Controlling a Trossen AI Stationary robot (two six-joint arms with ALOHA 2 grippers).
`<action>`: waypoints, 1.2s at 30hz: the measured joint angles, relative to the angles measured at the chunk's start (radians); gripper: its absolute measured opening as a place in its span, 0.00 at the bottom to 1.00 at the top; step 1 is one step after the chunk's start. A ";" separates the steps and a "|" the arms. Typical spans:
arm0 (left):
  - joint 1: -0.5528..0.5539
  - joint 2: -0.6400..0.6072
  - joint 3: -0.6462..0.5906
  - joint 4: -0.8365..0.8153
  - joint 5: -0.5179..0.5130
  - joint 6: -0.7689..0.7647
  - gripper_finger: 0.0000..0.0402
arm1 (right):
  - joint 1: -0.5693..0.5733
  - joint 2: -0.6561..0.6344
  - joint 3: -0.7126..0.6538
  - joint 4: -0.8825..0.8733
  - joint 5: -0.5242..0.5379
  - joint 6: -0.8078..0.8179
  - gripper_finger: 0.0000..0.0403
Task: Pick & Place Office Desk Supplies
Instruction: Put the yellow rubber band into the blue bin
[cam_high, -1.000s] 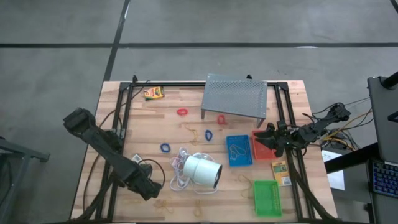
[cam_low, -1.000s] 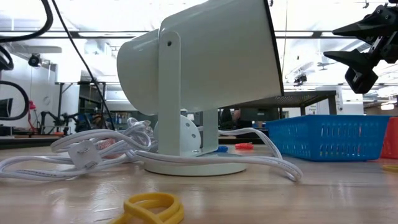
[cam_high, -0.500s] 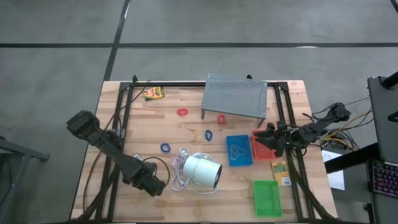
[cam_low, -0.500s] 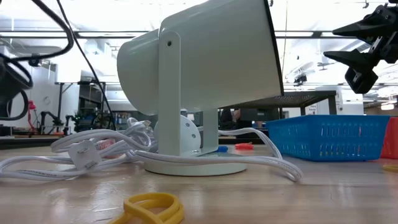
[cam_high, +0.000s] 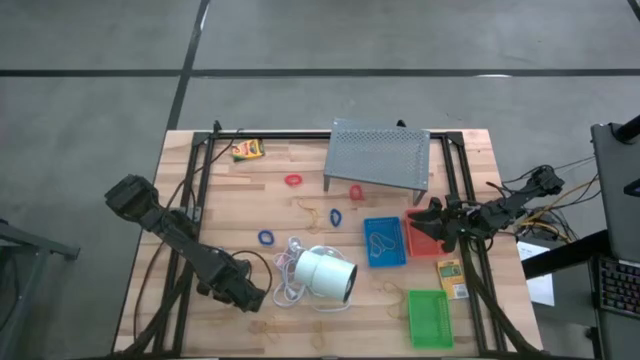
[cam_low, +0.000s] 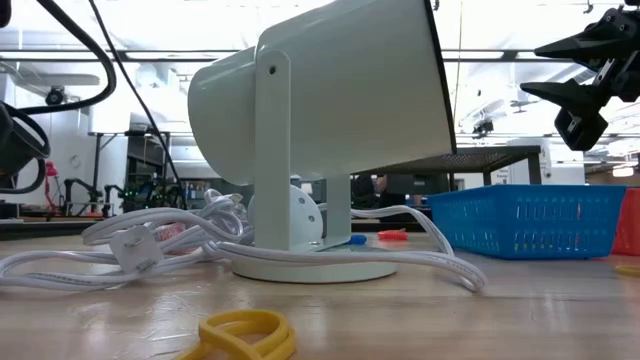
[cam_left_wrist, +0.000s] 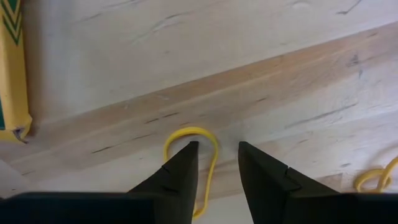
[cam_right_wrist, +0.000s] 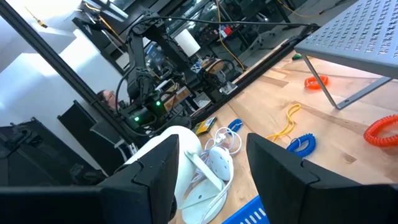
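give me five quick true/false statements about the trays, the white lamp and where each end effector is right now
1. The blue tray lies between the white lamp and the red tray. True.
2. The green tray sits under the grey perforated stand. False: it lies near the table's front edge, well away from the stand.
3. The left end effector is over a yellow rubber band on the wood. True.
4. The right end effector grips a yellow box. False: it is open, holding nothing, above the red tray.
5. The lamp lies in the blue tray. False: it rests on the table beside it.
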 joint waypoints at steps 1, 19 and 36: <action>0.001 0.000 0.000 -0.001 0.000 0.001 0.27 | 0.000 0.000 0.000 0.000 0.000 0.000 0.46; 0.001 -0.013 0.002 0.005 -0.007 0.001 0.01 | 0.000 0.000 0.000 0.000 0.000 0.000 0.46; 0.001 -0.177 0.003 -0.151 -0.059 -0.045 0.00 | 0.000 0.001 0.000 0.000 0.000 0.000 0.46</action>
